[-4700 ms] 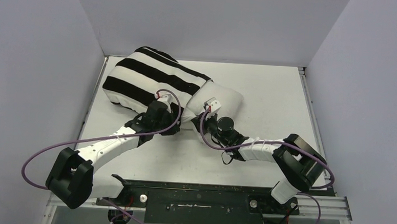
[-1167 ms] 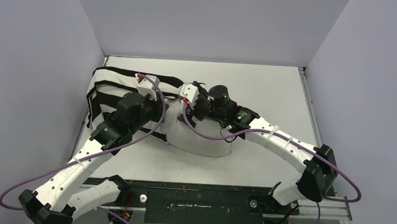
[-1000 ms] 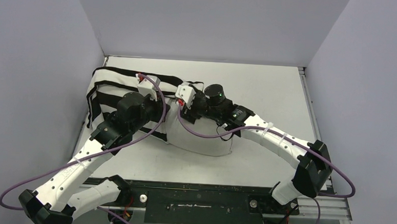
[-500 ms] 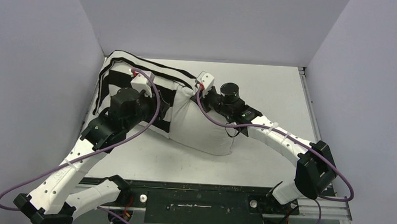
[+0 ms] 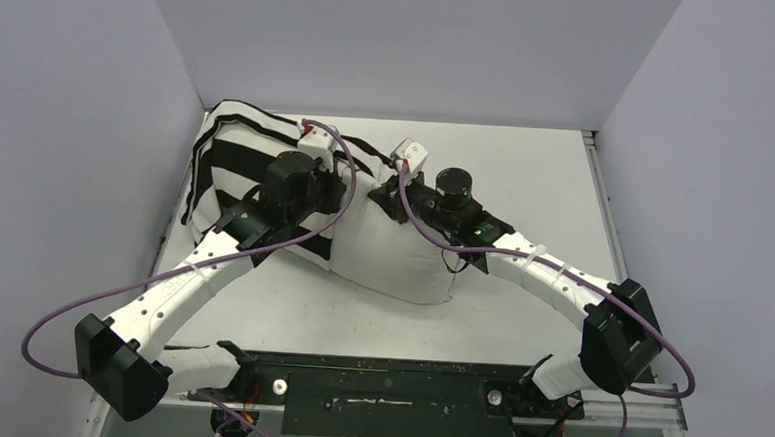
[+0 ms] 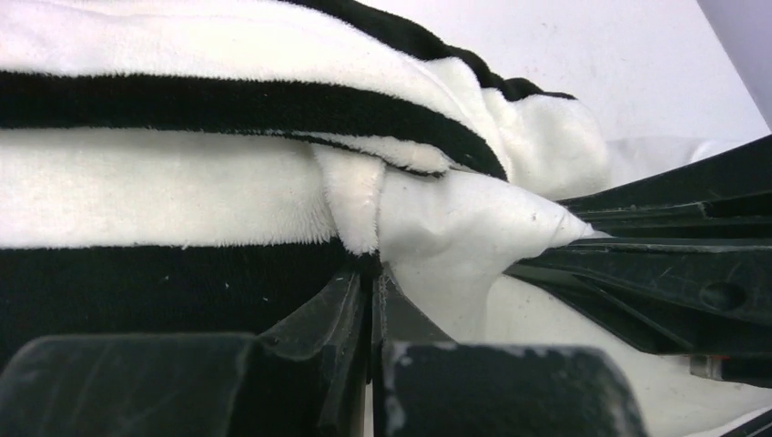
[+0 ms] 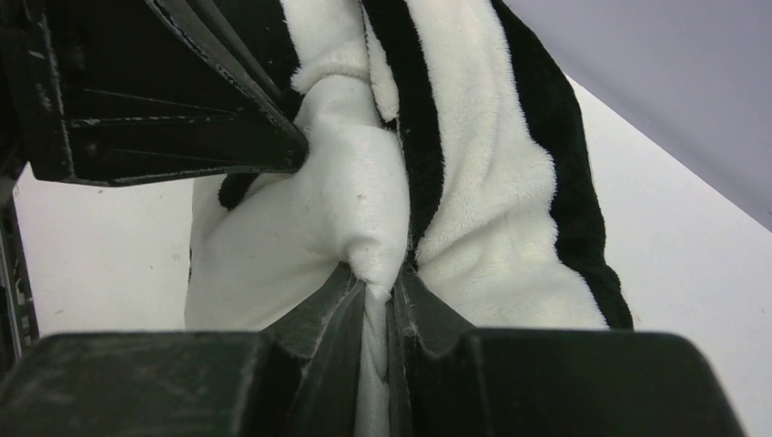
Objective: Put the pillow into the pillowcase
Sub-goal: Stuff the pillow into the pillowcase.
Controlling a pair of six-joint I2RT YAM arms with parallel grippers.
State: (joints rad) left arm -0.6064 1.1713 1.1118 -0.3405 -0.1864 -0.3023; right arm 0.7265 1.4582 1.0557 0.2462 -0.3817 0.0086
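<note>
The striped pillowcase (image 5: 238, 159) lies bunched at the rear left, drawn over one end of the off-white pillow (image 5: 397, 254), whose bare end points to the front right. My left gripper (image 5: 343, 188) is shut on the pillowcase's fuzzy hem (image 6: 355, 205) at its opening. My right gripper (image 5: 380, 190) is shut on a pinch of plain pillow fabric (image 7: 364, 228) right beside it, with the pillowcase (image 7: 492, 164) against its right finger. The two grippers almost touch; the right one's fingers (image 6: 655, 273) show in the left wrist view. The blue tag is hidden.
The white table (image 5: 526, 176) is walled by grey panels at the left, rear and right. A black rail (image 5: 385, 384) runs along the near edge by the arm bases. Purple cables loop off both arms.
Over the last half second the bundle stayed almost still. In the last half second my left gripper moved right, close to the right gripper, and its elbow swung forward.
</note>
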